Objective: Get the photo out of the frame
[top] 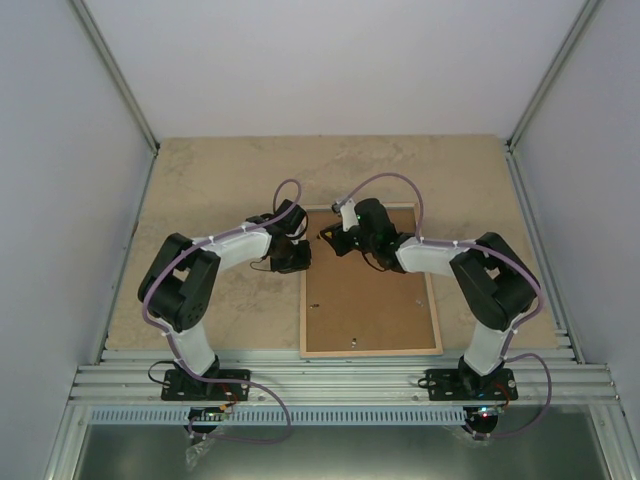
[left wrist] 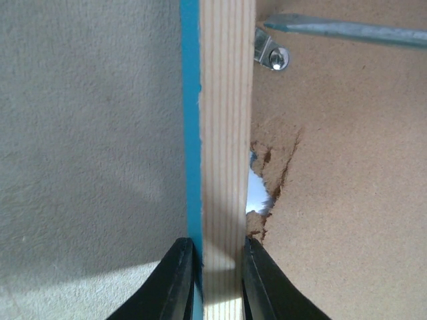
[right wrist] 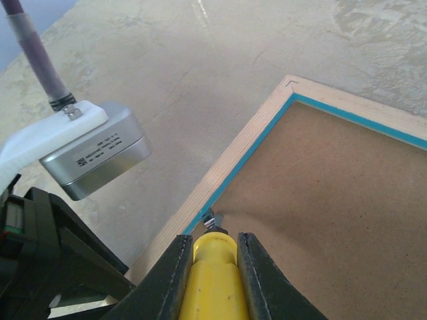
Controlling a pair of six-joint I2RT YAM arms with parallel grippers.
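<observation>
You cannot see the photo in any view; it most likely lies face down inside the frame, under the backing board, which covers the whole opening. The frame lies on its front in the middle of the counter, between the two arms; its light wood rim faces up and turquoise shows only along the rim's edges. In the left wrist view the board has a torn chip beside the rim, with something pale behind it (print or mat, you cannot tell which). A small metal clip sits at the inner edge of the left rim, not far from the far corner, over the board.

The left jaws are closed to a narrow gap on the frame's left rim, one finger on the turquoise outer side and one on the inner side. The right jaws are closed on a yellow tool handle, with its tip at the clip.

Expect the frame to be light, stiff and apt to slide on the counter, so the rim is the place to hold it; the board looks stiff but crumbly, so lift it at a sound edge; the photo is probably thin, limp and easily creased, so take it by an edge or corner, not by the printed face.
</observation>
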